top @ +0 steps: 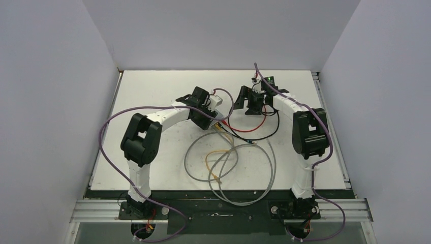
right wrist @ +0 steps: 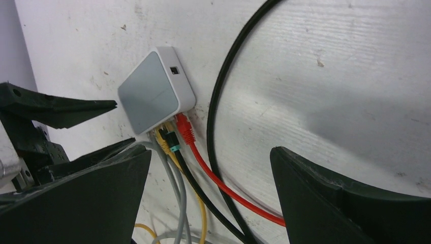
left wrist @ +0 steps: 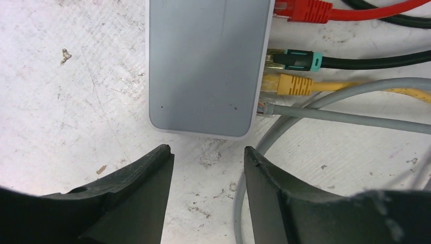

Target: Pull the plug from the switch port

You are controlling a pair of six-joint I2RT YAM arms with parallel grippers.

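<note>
Scuffed white counter (left wrist: 61, 101) is filling both wrist views, with plain pale walls rising around it in the top view. On it the small flat light-grey rectangular switch (left wrist: 208, 66) is lying flat. Four plugs are sitting in the sockets along one narrow edge: a red plug (left wrist: 305, 9), a black plug with a teal collar (left wrist: 297, 61), a yellow plug (left wrist: 289, 85) and a clear-tipped grey plug (left wrist: 267, 108).

The left claw (left wrist: 207, 149) is hanging just short of the switch's near end, its jaws partly apart and gripping nothing. The right claw (right wrist: 211, 150) is hovering over the cable side, spread wide and empty.

This looks like the approach step, with no plug pulled yet. Next, the left claw likely needs to pin the switch body. The right claw would then drop onto one plug, squeeze its latch side and draw straight out along the cable line. Which plug is meant, I cannot tell.
</note>
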